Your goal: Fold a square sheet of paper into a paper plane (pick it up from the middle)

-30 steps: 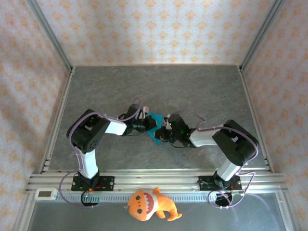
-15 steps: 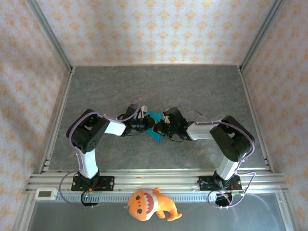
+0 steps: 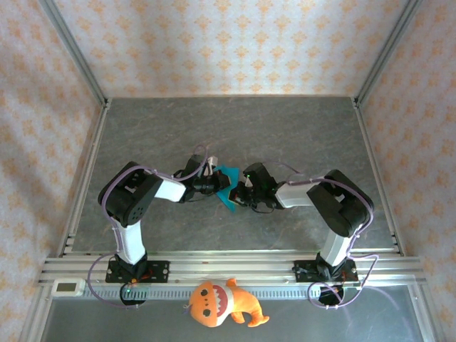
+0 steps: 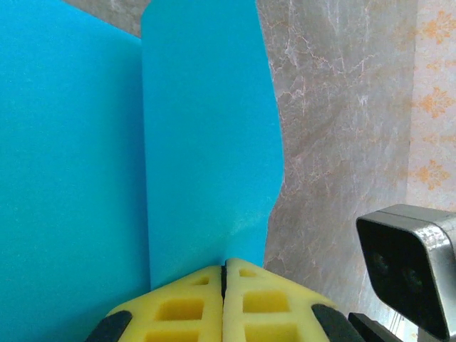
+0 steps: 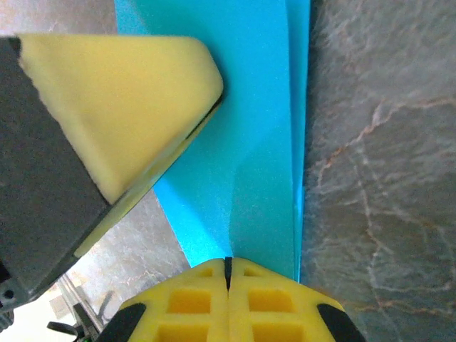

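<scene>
- Now the left pincer is squeezed tight on the folded blue paper.
- Right pincer pinches the same paper from the other side.

Paper between left fingers and right fingers, over table middle, plush toy at near edge

Overhead: high at near edge, looking down on worktop | Wrists: close-up, seemingly facing each other | Shared: cyan paper
</scene>
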